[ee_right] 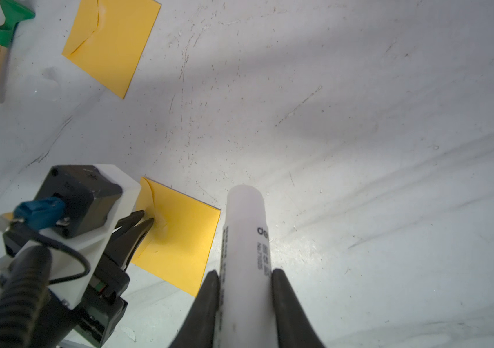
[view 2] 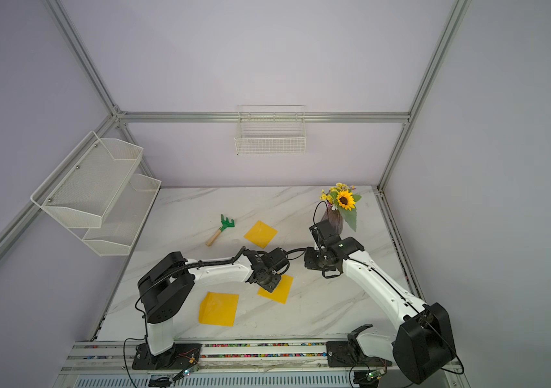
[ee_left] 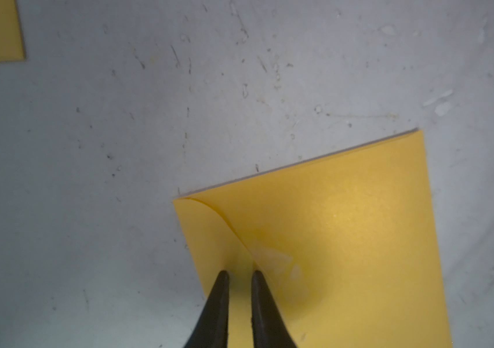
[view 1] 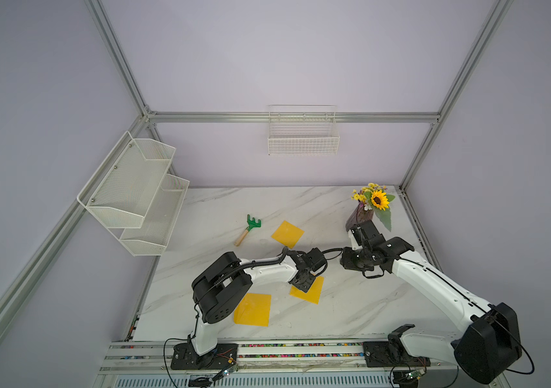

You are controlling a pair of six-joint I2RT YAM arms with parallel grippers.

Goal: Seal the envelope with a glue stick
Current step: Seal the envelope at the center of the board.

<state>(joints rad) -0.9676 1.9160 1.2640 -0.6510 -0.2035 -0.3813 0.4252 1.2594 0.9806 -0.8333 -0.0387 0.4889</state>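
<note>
A yellow envelope lies flat mid-table with its flap folded down. My left gripper points straight down at it. The tips rest on the flap's edge by a pale smear, a narrow gap apart, with nothing between them. In the right wrist view the white glue stick, with dark print on its label, stands out from my right gripper, which is shut on it. The stick's rounded end hovers just off the envelope, by its corner. Seen from above, the right wrist is to the right of the left gripper.
Two more yellow envelopes lie on the marble table, one at the back and one near the front. A green toy rake lies back left. A vase of flowers stands just behind the right wrist. Wire baskets hang on the walls.
</note>
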